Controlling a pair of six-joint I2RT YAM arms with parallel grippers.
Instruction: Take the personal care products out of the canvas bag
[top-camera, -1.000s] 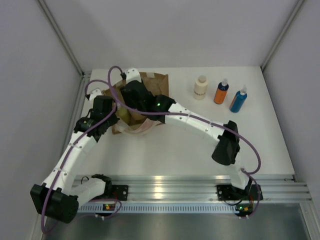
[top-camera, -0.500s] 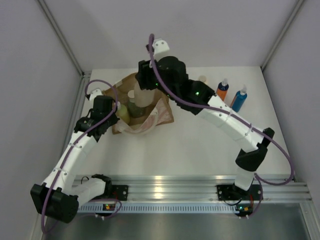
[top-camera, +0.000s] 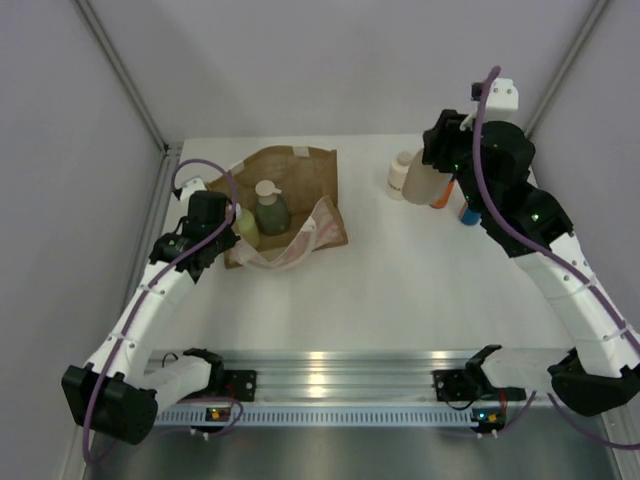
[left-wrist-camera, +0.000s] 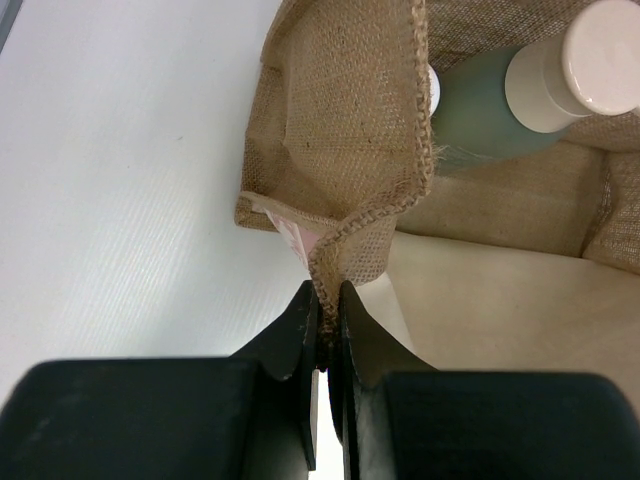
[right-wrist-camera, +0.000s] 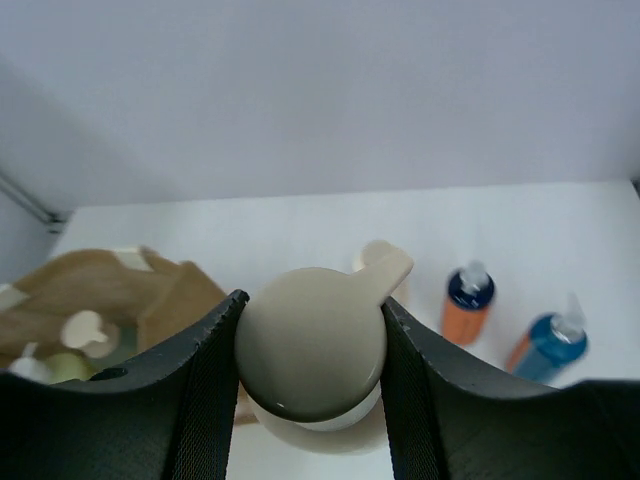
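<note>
The canvas bag (top-camera: 305, 180) lies open at the back left. My left gripper (top-camera: 224, 228) is shut on its near rim (left-wrist-camera: 345, 235), pinching the woven edge. A grey-green bottle (top-camera: 270, 212) with a cream cap (left-wrist-camera: 595, 62) and a yellow-green bottle (top-camera: 246, 226) sit inside. My right gripper (top-camera: 430, 165) is shut on a beige pump bottle (right-wrist-camera: 312, 350) and holds it in the air at the back right, by the cream bottle (top-camera: 400, 174), the orange bottle (right-wrist-camera: 467, 308) and the blue bottle (right-wrist-camera: 548, 345). The beige bottle also shows in the top view (top-camera: 420, 186).
The bag's cream handles and pinkish panel (top-camera: 300, 240) spill toward the table's middle. Grey walls close in the table on the left, back and right. The aluminium rail (top-camera: 330, 365) with both arm bases runs along the near edge.
My right arm has lifted the beige bottle out of the bag and swung it right, over to the row of standing bottles. My left gripper has kept its hold on the bag's rim.
</note>
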